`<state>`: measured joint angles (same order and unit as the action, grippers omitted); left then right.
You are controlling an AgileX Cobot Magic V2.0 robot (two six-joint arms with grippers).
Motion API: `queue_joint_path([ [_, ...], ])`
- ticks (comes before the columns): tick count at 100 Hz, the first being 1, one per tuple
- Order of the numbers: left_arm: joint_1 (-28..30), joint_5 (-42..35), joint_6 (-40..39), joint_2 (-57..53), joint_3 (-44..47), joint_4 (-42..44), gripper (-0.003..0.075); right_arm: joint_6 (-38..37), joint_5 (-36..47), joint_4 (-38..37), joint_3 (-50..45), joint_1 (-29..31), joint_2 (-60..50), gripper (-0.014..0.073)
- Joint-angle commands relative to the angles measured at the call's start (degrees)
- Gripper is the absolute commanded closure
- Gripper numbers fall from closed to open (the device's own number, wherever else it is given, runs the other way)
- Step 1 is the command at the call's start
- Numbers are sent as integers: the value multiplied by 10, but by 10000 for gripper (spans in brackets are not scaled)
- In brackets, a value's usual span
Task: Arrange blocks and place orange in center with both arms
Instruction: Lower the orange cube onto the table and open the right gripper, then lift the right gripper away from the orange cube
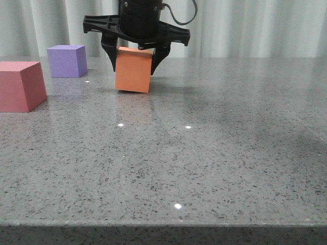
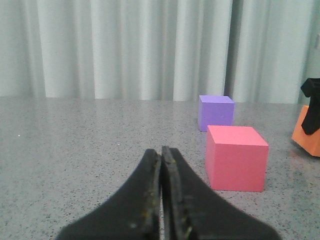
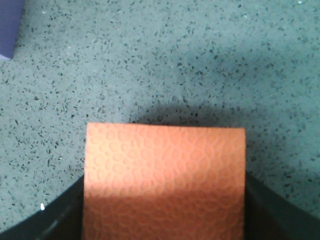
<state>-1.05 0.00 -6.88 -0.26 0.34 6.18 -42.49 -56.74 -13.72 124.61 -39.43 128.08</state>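
In the upper middle of the front frame, the right gripper (image 1: 136, 53) pinches the orange cube (image 1: 133, 70) from above, the cube tilted slightly at the grey speckled table (image 1: 214, 153). The purple cube (image 1: 67, 60) sits upper left, the pink-red cube (image 1: 20, 86) at the left edge. Only the left wrist view shows the left gripper (image 2: 161, 165), its fingers pressed together, empty. The right wrist view alone reveals the orange cube's pebbled top texture.

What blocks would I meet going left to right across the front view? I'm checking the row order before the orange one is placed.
Pink-red cube → purple cube → orange cube, clamped in the right end effector.
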Motion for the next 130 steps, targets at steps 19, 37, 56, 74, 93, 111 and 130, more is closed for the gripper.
queue_joint_path([
  [19,0,-46,-6,-19,24,-1,741,-1,25,-10,20,1,-25,174],
  [37,0,-46,-6,-19,24,-1,741,-1,28,-10,31,1,-27,-29],
  [56,0,-46,-6,-19,24,-1,741,-1,28,-10,53,1,-28,-62],
  [74,0,-46,-6,-19,24,-1,741,41,-2,-10,85,1,-30,-62],
  [93,0,-46,-6,-19,24,-1,741,100,-10,-10,90,3,-58,-62],
  [111,0,-46,-6,-19,24,-1,741,153,-25,-10,90,25,-99,-62],
  [130,0,-46,-6,-19,24,-1,741,200,-64,-10,88,71,-133,-62],
])
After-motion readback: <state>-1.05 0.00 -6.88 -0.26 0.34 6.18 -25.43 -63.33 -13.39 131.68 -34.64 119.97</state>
